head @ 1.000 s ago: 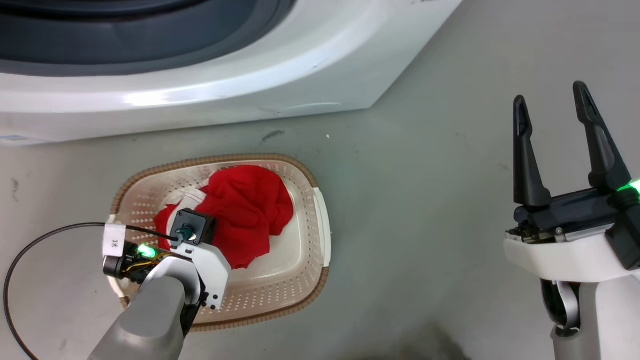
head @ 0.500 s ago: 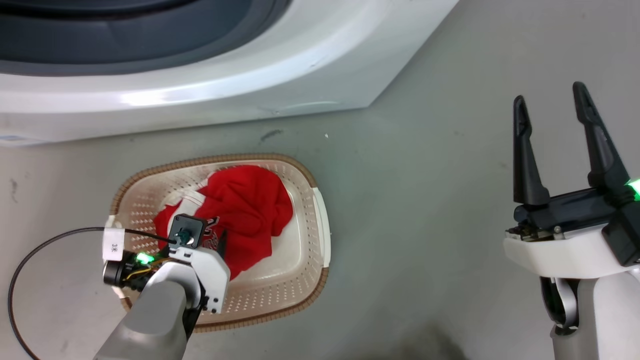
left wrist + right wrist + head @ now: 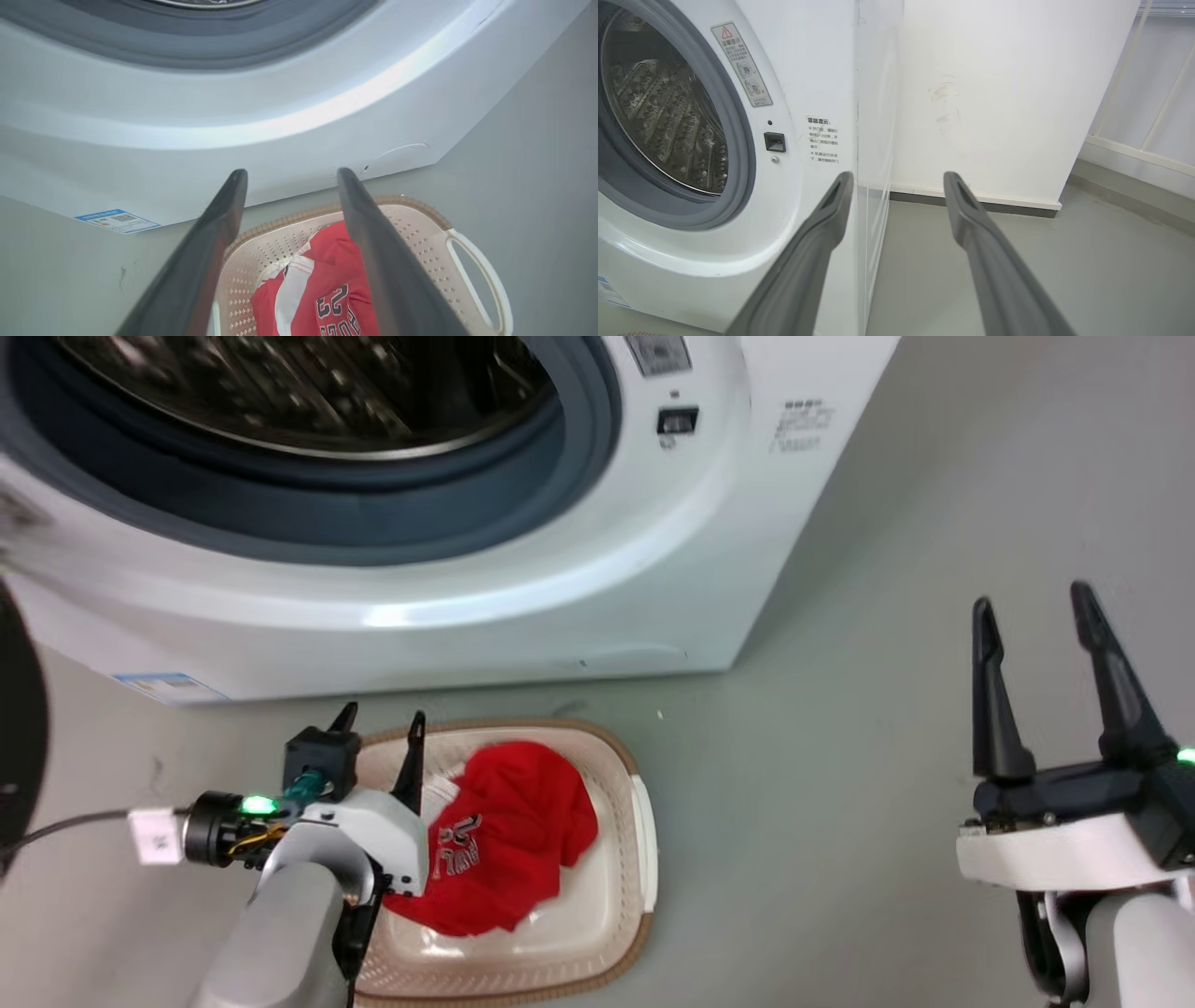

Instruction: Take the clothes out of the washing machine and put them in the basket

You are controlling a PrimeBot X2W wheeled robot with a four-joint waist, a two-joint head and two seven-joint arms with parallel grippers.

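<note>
The red jersey (image 3: 329, 270) carries black digits edged in white that read as 23; the block lettering beneath them is cut off at the picture's edge. The washing machine (image 3: 817, 70) bears a warning sticker (image 3: 741, 64) with a red triangle sign and a block of Chinese print (image 3: 823, 139), both too small to read. A blue-edged label (image 3: 117, 220) low on its front shows a QR code.

A crumpled red jersey (image 3: 509, 840) lies in the cream basket (image 3: 639, 845) on the floor before the white washing machine (image 3: 597, 569), its porthole open.
</note>
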